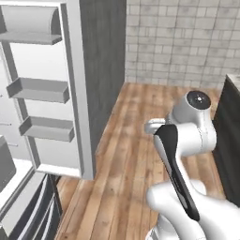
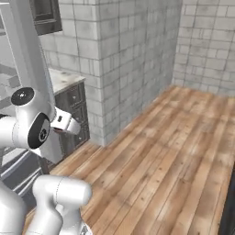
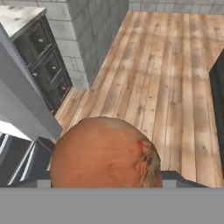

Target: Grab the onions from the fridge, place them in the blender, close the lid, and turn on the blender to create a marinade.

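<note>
Onion (image 3: 105, 153) close up, over plank floor (image 3: 175, 87), grey-tiled walls (image 2: 137, 55).

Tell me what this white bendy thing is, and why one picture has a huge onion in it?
It is a robot arm in a pretend, computer-drawn kitchen. Two pictures come from cameras riding behind the arm, one on each side. They show a wooden floor, tiled walls and the open fridge door with its bins. The third camera sits on the robot's hand, so whatever it carries looks giant. That is the onion, right between the fingers, which are closed on it. It seems to be carrying it off.
</note>
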You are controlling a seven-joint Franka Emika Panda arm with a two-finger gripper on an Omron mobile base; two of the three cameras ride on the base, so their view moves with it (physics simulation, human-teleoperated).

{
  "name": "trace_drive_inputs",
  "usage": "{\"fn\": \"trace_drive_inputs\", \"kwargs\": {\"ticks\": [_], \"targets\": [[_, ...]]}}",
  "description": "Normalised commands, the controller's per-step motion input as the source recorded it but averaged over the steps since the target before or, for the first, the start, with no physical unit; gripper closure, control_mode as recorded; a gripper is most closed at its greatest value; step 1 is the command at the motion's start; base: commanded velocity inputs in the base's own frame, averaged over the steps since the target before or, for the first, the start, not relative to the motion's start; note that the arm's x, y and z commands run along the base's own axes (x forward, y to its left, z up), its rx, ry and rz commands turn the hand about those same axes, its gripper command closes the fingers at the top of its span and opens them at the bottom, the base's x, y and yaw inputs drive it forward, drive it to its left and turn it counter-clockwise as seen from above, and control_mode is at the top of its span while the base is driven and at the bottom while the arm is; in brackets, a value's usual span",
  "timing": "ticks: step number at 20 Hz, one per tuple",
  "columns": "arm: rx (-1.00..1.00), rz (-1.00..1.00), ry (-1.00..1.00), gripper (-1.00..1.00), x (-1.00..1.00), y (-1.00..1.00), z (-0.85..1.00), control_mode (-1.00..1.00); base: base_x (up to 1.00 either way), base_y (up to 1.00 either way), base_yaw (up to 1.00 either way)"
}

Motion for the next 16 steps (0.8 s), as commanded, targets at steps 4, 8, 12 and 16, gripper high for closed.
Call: {"fn": "trace_drive_inputs", "kwargs": {"ticks": [4, 8, 12, 16], "targets": [[0.00, 0.00, 0.00, 1.00, 0.00, 0.00, 0.00, 1.00, -0.86, 0.18, -0.56], [0.00, 0.00, 0.00, 1.00, 0.00, 0.00, 0.00, 1.00, -0.67, 0.04, -0.52], [0.00, 0.00, 0.00, 1.00, 0.00, 0.00, 0.00, 1.00, -0.23, -0.09, -0.51], [0.00, 0.00, 0.00, 1.00, 0.00, 0.00, 0.00, 1.00, 0.15, -0.46, -0.38]]}}
